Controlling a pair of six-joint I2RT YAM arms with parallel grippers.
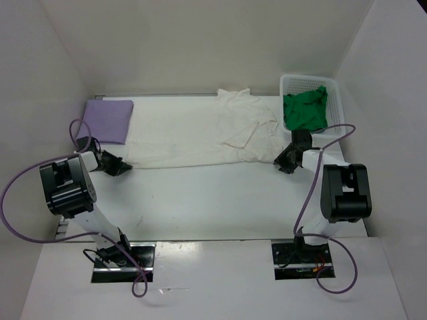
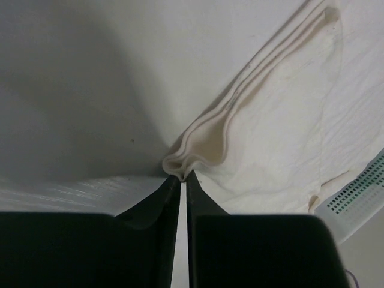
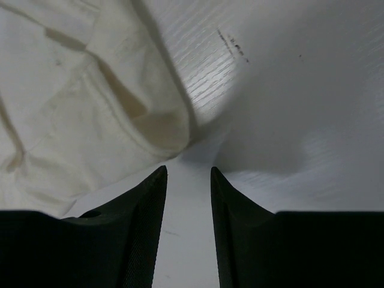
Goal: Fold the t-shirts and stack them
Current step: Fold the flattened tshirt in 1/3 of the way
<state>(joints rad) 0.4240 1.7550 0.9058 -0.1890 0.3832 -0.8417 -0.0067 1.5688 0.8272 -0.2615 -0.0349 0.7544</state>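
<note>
Left fingers (image 2: 157,204) pinch one cream shirt (image 1: 200,133); right fingers (image 3: 144,210) gape; one purple shirt (image 1: 107,120), one green shirt (image 1: 305,110).

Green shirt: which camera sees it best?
The top view: the green shirt lies bunched in the basket at the far right. Neither wrist view shows it; the left wrist catches only a basket corner.

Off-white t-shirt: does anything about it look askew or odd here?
Yes. The off-white t-shirt lies askew: flat toward the left hand, but bunched in wrinkles at its right end beside the white mesh basket. Nothing looks torn or spilled.
</note>
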